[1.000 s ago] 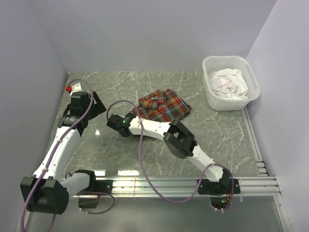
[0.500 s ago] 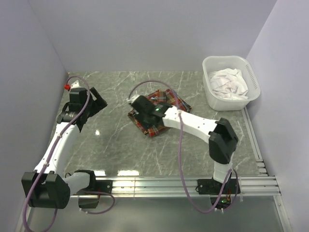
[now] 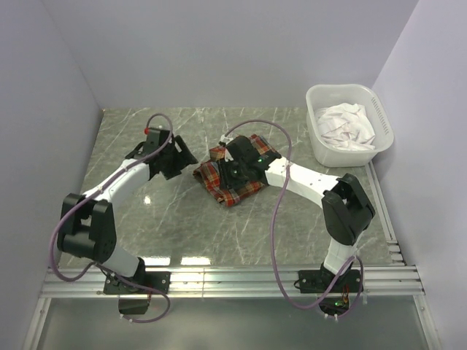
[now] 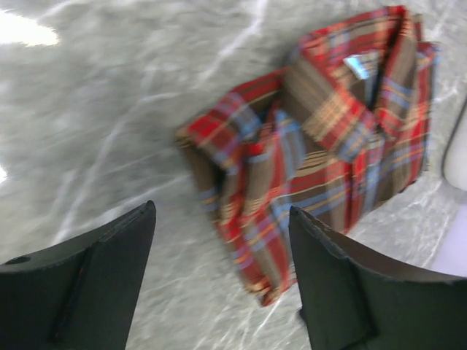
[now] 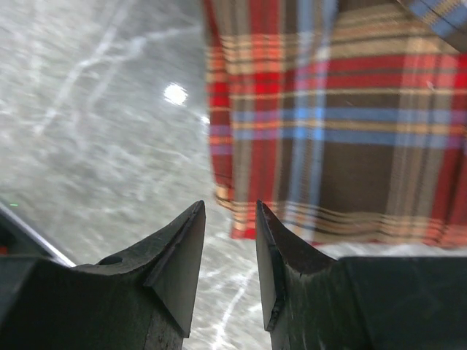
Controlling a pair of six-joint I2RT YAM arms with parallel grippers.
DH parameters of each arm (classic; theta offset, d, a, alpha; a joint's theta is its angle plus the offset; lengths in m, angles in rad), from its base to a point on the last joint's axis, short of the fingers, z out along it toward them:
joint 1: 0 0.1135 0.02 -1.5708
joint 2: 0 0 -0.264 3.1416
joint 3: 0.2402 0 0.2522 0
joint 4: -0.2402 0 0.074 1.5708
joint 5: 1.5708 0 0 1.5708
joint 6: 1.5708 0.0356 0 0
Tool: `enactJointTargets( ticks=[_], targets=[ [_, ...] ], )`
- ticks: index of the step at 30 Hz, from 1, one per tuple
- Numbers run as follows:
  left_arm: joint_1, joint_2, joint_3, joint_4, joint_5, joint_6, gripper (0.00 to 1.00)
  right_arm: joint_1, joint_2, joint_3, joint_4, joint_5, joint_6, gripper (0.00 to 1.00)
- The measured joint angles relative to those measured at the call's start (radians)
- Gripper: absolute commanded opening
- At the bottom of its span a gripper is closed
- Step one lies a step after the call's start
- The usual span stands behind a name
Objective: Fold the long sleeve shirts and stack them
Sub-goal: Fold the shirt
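A red, orange, teal and brown plaid long sleeve shirt (image 3: 232,191) lies folded in a compact bundle on the marble table, collar up (image 4: 343,109). My left gripper (image 3: 184,157) is wide open and empty, just left of the shirt; in the left wrist view its fingers frame the shirt's near corner (image 4: 220,219). My right gripper (image 3: 230,170) hovers over the middle of the shirt, jaws a narrow gap apart and empty. In the right wrist view (image 5: 228,211) it sits just off the shirt's hem (image 5: 321,146).
A white plastic basket (image 3: 321,149) stands at the back right with crumpled white cloth (image 3: 346,124) in it. Grey walls close in the left, back and right. The aluminium rail (image 3: 241,277) runs along the near edge.
The right gripper rose higher above the shirt, and the shirt stayed a bundle in about the same place. The left arm swung in from the far left.
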Motion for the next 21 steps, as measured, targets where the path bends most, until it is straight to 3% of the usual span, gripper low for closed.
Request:
enactJointTargets(
  ticks=[6, 11, 12, 21],
  targets=[
    [-0.079, 0.139, 0.135, 0.052, -0.033, -0.015, 0.67, -0.001, -0.001, -0.042, 0.084, -0.039, 0.055, 0.42],
    [-0.114, 0.213, 0.146, 0.114, -0.047, -0.027, 0.35, -0.005, 0.004, -0.115, 0.150, -0.090, 0.098, 0.42],
    [-0.118, 0.222, 0.133, 0.132, -0.047, -0.032, 0.23, -0.007, 0.010, -0.132, 0.160, -0.105, 0.105, 0.41],
    [-0.119, 0.268, -0.088, 0.277, -0.040, -0.133, 0.13, -0.048, 0.077, -0.243, 0.208, -0.204, 0.155, 0.40]
  ],
)
